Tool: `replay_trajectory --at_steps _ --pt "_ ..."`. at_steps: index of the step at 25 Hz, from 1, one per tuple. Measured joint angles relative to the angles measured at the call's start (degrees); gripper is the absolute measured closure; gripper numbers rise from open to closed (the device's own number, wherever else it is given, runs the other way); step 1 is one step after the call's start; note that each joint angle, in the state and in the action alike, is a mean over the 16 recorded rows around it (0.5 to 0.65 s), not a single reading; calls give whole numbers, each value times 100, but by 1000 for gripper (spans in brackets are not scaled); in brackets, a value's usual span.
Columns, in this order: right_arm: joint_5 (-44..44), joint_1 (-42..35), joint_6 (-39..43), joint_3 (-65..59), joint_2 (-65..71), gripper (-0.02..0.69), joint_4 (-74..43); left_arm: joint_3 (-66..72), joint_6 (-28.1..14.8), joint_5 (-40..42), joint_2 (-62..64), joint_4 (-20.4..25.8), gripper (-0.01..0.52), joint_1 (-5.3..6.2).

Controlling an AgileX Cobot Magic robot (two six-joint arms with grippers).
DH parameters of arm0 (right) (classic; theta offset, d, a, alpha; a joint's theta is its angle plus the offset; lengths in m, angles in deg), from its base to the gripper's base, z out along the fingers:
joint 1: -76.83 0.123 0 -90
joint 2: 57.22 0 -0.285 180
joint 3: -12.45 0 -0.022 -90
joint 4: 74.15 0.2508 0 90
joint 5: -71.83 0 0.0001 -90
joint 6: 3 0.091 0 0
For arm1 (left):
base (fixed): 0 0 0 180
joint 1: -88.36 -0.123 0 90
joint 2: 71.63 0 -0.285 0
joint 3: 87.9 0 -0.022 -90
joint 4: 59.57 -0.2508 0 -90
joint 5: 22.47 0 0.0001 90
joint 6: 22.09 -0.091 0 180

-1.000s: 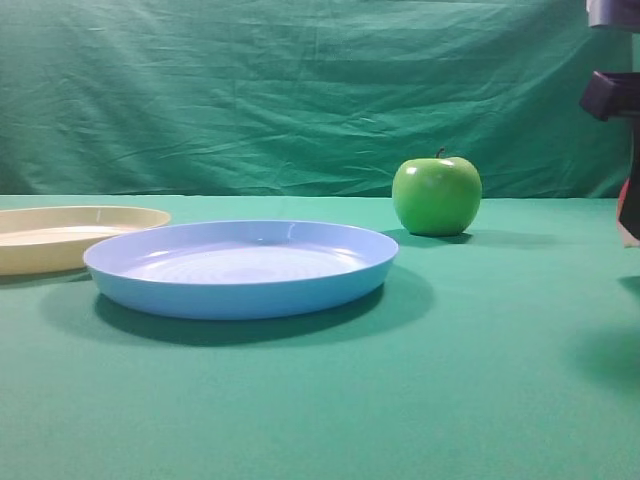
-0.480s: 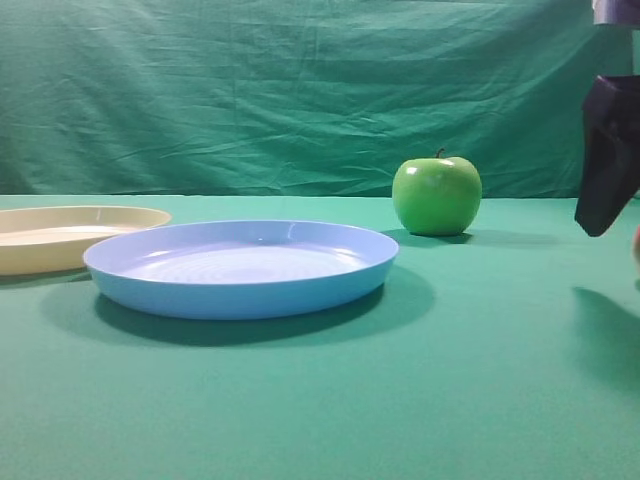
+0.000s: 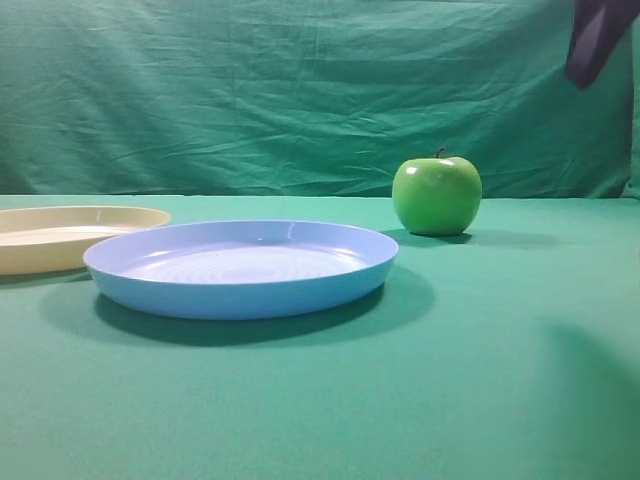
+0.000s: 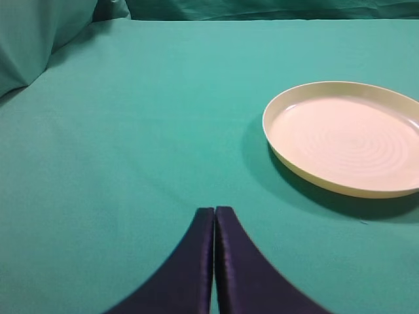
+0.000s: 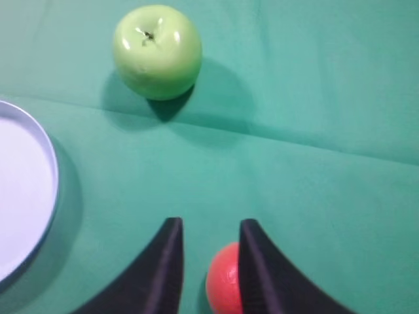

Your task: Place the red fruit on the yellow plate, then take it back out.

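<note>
Risen since a second ago, the right end effector now shows only as a dark tip at the exterior view's top right. Below, a glossy green apple stands behind a smooth blue plate on the green cloth surface.

Left wrist: the left end effector is clenched empty beside the shallow, ridged yellow plate.

Right wrist: fingers parted, and the red fruit (rounded, matte) peeks between them; whether gripped I cannot tell.

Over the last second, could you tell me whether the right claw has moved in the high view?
Yes. The right claw has risen: it hung beside the green apple at apple height, and now only its tip shows, well above it.
</note>
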Motion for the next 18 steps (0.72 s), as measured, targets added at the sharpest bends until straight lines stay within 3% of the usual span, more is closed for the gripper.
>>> replay_trajectory --at_steps 6,18 --pt "-543 0 0 7 -954 650 196 0 0 0 0 0 514 0" --pt "-1311 -1 0 4 -2563 665 226 0 0 0 0 0 514 0"
